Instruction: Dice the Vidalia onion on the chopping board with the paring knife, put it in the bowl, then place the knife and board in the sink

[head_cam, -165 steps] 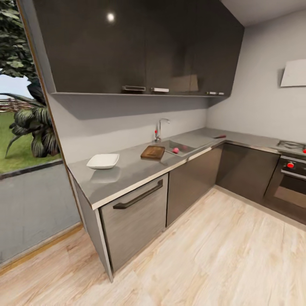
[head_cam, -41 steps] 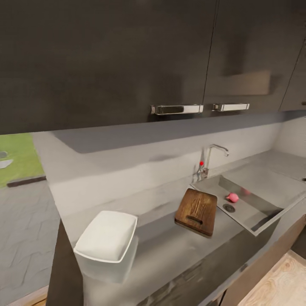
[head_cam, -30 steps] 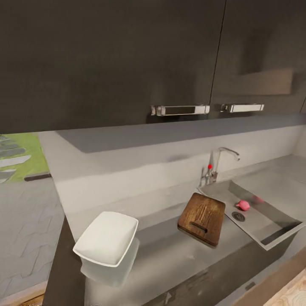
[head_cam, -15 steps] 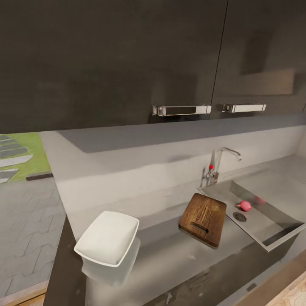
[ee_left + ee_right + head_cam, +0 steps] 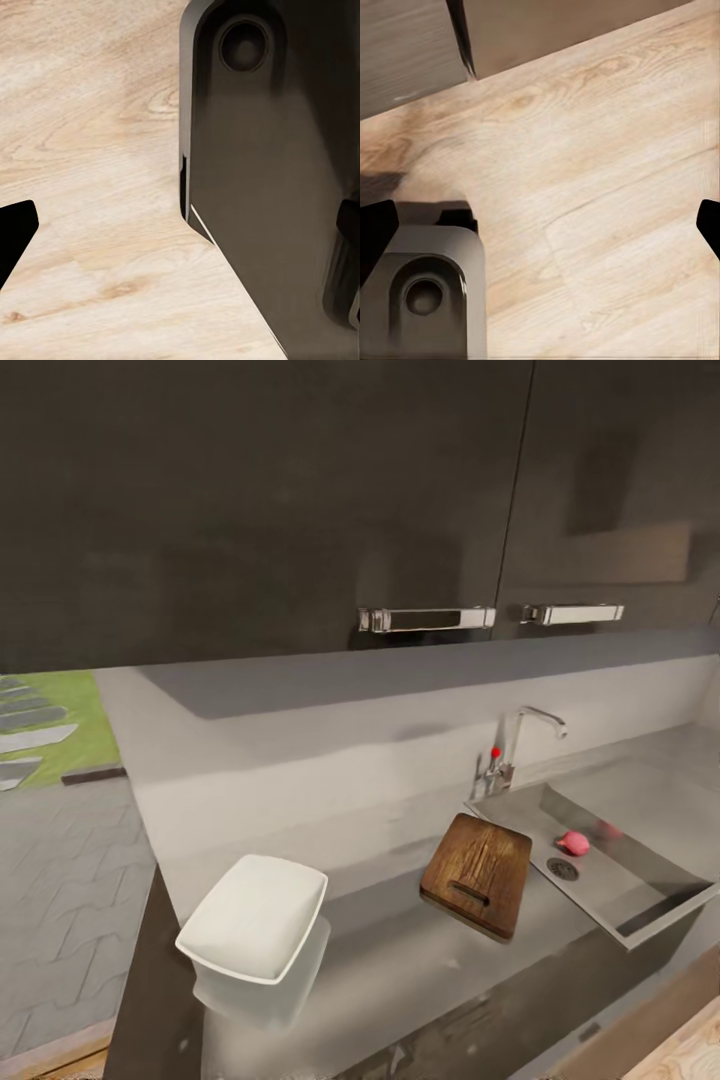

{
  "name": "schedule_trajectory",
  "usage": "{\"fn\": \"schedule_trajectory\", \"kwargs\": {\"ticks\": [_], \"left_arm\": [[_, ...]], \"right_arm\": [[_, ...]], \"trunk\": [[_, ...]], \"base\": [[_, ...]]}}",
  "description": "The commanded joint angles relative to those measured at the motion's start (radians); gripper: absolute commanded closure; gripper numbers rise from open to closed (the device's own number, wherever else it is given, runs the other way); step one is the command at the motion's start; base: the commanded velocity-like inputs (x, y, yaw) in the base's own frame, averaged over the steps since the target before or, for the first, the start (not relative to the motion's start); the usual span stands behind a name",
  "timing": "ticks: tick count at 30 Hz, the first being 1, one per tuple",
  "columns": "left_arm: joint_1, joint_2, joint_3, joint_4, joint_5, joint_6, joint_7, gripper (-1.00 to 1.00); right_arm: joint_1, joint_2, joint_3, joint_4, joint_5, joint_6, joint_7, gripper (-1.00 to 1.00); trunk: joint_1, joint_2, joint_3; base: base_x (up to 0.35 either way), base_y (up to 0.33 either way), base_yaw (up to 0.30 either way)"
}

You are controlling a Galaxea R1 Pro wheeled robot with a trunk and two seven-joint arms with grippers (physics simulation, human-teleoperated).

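Seen from the head camera: Vidalia onion [image 5: 573, 843] (pinkish) lying in the sink [image 5: 640, 880] beside the round drain [image 5: 563, 869]. Just beside the sink on the countertop [image 5: 420, 960], the chopping board [image 5: 477, 874]; farther from the sink, well apart, the white bowl [image 5: 254, 916]. Behind the sink, chrome tap [image 5: 520, 745]. Both wrist cameras over wood floor [image 5: 607, 225]; finger tips at frame edges, apparently spread, pinching nothing.

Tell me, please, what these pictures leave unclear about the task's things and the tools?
- Paring knife: none can be made out on the countertop in the head view.
- Sink: its right part is cut off by the head view's edge.
- Onion: a small pink blob, variety unreadable.
- Tools: dark fingertips barely enter the wrist views; state unclear.
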Motion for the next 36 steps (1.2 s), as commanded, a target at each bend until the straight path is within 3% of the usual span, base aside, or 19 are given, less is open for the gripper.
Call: {"fn": "schedule_trajectory", "kwargs": {"ticks": [1, 13, 15, 17, 18, 19, 20, 22, 23, 25, 26, 30, 33, 34, 36], "left_arm": [[0.001, 0.000, 0.000, -0.002, 0.001, -0.001, 0.000, -1.00], [0.001, -0.001, 0.001, -0.002, 0.001, -0.001, 0.000, -1.00], [0.001, -0.001, 0.001, -0.002, 0.001, 0.000, 0.000, -1.00], [0.001, -0.001, 0.001, -0.002, 0.001, 0.000, 0.000, -1.00], [0.001, -0.001, 0.001, -0.002, 0.001, 0.000, 0.000, -1.00], [0.001, -0.001, 0.001, -0.002, 0.001, 0.000, 0.000, -1.00], [0.001, -0.001, 0.001, -0.002, 0.001, 0.000, 0.000, -1.00], [0.001, -0.001, 0.001, -0.002, 0.001, 0.000, 0.000, -1.00], [0.001, -0.001, 0.001, -0.002, 0.001, -0.001, 0.000, -1.00], [0.001, -0.001, 0.001, -0.002, 0.001, 0.000, 0.000, -1.00], [0.001, -0.002, 0.001, -0.002, 0.001, -0.001, 0.000, -1.00], [0.001, -0.004, 0.000, -0.002, 0.001, -0.001, 0.000, -1.00], [0.001, -0.004, 0.001, -0.002, 0.001, 0.000, 0.000, -1.00], [0.001, -0.004, 0.001, -0.002, 0.001, 0.000, 0.000, -1.00], [0.001, -0.005, 0.001, -0.002, 0.001, -0.001, 0.000, -1.00]], "right_arm": [[0.001, 0.000, -0.002, -0.004, 0.003, 0.008, 0.000, -1.00], [0.001, 0.000, -0.006, -0.007, 0.003, 0.014, -0.003, -1.00], [0.001, -0.002, -0.043, -0.007, 0.003, 0.014, -0.011, -1.00], [0.001, -0.013, -0.138, -0.007, 0.003, 0.014, -0.038, -1.00], [0.001, -0.018, -0.167, -0.007, 0.003, 0.013, -0.045, -1.00], [0.001, -0.044, -0.246, -0.014, 0.002, 0.010, -0.062, -1.00], [0.001, -0.069, -0.284, -0.029, 0.002, 0.008, -0.069, -1.00], [0.000, -0.112, -0.317, -0.074, 0.000, 0.008, -0.074, -1.00], [0.000, -0.125, -0.325, -0.092, -0.001, 0.008, -0.075, -1.00], [0.000, -0.176, -0.345, -0.189, -0.010, 0.009, -0.077, -1.00], [0.000, -0.184, -0.347, -0.215, -0.012, 0.009, -0.077, -1.00], [0.000, -0.212, -0.355, -0.485, -0.024, 0.035, -0.080, -1.00], [0.000, -0.225, -0.357, -0.660, -0.041, 0.142, -0.080, -1.00], [-0.003, -0.253, -0.359, -0.763, -0.063, 0.231, -0.079, -1.00], [-0.007, -0.283, -0.360, -0.806, -0.093, 0.259, -0.079, -1.00]], "trunk": [[0.000, -0.001, -0.001], [0.000, -0.001, -0.001], [0.000, -0.001, -0.001], [0.000, -0.001, -0.001], [0.000, -0.001, -0.001], [0.000, -0.001, -0.001], [0.000, -0.001, -0.001], [0.000, -0.001, -0.001], [0.000, -0.001, -0.001], [0.000, -0.001, -0.001], [0.000, -0.001, -0.001], [0.000, -0.001, -0.001], [0.000, -0.001, -0.001], [0.000, -0.001, -0.001], [0.000, -0.001, -0.001]], "base": [[-0.079, -0.032, 0.000], [-0.084, -0.045, 0.000], [-0.007, -0.002, 0.000], [-0.003, -0.001, 0.000], [-0.002, -0.001, 0.000], [-0.001, 0.000, 0.000], [0.000, 0.000, 0.000], [0.000, 0.000, 0.000], [0.000, 0.000, 0.000], [0.000, 0.000, 0.000], [0.000, 0.000, 0.000], [0.000, 0.000, 0.000], [0.000, 0.000, 0.000], [0.000, 0.000, 0.000], [0.000, 0.000, 0.000]]}}
